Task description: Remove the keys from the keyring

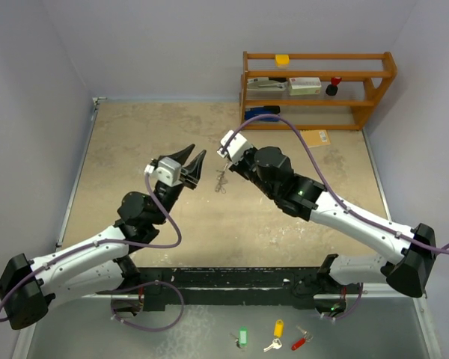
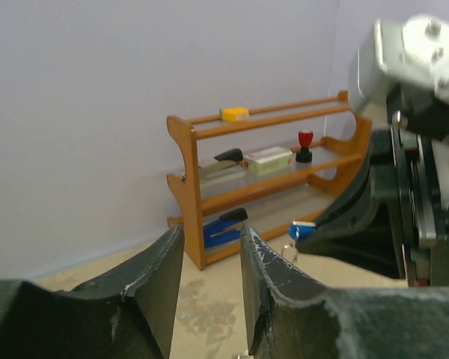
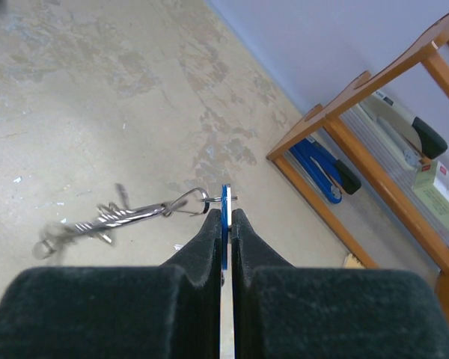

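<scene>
My right gripper [image 3: 225, 213] is shut on the blue-headed key [image 3: 225, 203], held edge-on above the table. From its head a thin silver keyring [image 3: 187, 202] hangs to the left with a bunch of silver keys [image 3: 97, 222], blurred. In the top view the bunch [image 1: 221, 179] dangles below the right gripper [image 1: 226, 146]. My left gripper [image 1: 195, 160] is open and empty, just left of the bunch. In the left wrist view its fingers [image 2: 266, 262] are left of the blue key head [image 2: 301, 231] and the right gripper beside it.
A wooden rack [image 1: 318, 90] at the back right holds a stapler, boxes and a red-topped stamp. A tan card [image 1: 315, 137] lies before it. Green, yellow and red tagged keys [image 1: 275, 335] lie at the near edge behind the arm bases.
</scene>
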`<state>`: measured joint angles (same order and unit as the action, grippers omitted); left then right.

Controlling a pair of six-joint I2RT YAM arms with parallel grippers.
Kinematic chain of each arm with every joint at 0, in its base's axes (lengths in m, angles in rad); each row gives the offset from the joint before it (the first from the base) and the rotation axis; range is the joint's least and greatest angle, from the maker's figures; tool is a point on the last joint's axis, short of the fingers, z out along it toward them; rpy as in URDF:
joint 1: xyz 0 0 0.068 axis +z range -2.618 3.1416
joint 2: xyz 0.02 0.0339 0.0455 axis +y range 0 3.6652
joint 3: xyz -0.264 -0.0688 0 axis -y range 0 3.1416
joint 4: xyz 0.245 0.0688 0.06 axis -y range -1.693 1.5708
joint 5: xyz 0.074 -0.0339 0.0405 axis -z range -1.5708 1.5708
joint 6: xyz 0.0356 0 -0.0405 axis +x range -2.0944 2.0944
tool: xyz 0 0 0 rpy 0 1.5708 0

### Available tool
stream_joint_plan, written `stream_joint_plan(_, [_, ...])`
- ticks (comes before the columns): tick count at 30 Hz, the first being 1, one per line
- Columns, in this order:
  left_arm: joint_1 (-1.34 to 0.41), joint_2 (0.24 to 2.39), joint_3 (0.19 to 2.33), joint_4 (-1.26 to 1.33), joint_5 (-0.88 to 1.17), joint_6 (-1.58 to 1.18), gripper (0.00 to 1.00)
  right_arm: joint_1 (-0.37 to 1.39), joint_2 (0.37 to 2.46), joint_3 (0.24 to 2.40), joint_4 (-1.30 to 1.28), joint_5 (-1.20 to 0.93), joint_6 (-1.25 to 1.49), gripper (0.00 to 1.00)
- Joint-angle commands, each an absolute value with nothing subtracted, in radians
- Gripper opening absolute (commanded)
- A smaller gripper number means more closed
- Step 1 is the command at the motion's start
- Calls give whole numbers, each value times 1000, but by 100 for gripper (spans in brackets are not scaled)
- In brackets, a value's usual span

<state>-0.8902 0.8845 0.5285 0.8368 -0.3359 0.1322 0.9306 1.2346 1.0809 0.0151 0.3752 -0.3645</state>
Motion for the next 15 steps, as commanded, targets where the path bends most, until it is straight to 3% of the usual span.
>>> stream_joint_plan(1, [-887,902,578,777,-243,133,36,939,1200,1177,10,362,-396,0])
stream_joint_plan(3, [-886,906,574,778,-194,129,41,945,1205,1189,5,362,-401,0])
stream_joint_plan(5, [-887,916,571,785,-151,120,56,951,1206,1194,7,365,-406,0])
stream_joint_plan(7, [-886,928,564,805,-117,111,62,953,1211,1195,12,367,-408,0])
stream_joint_plan(15, [-886,1016,523,983,-117,58,63,959,1218,1189,27,372,-399,0])
